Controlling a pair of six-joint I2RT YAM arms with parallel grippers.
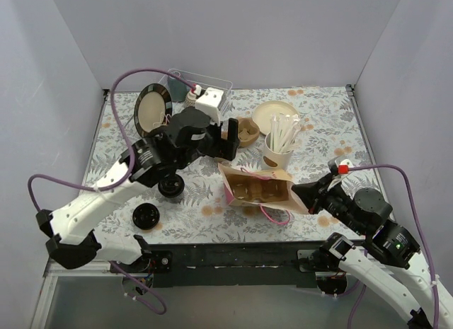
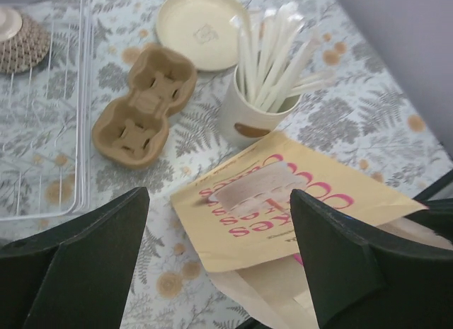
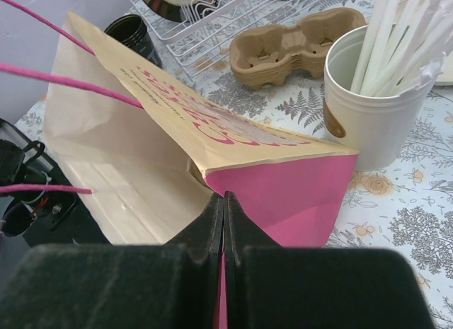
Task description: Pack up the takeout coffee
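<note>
Paper bag (image 3: 212, 124) edge between right jaws

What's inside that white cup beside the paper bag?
A bundle of white wrapped straws stands in the cup, sticking out above its rim. The cup's wall hides their lower ends.
</note>
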